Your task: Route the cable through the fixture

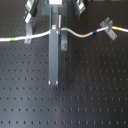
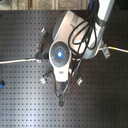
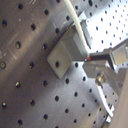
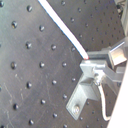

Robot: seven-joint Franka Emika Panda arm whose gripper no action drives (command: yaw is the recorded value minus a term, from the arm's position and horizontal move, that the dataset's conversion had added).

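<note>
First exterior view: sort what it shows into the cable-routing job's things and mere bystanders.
Job: the cable; the upright fixture; the tilted clip at the first exterior view's left; the forked clip at the first exterior view's right; the fingers, seen gripping the cable in the first wrist view.
Bystanders: the perforated board.

Gripper (image 1: 54,30) comes down from the far edge, long grey finger (image 1: 53,57) reaching onto the black perforated board (image 1: 75,105). Cable (image 1: 82,35) runs left to right across the far side, passing at the finger's upper part. Fixture (image 1: 64,41) stands upright just right of the finger. Tilted clip (image 1: 28,33) at left, forked clip (image 1: 106,26) at right, both on the cable line. Jaw state not readable
</note>
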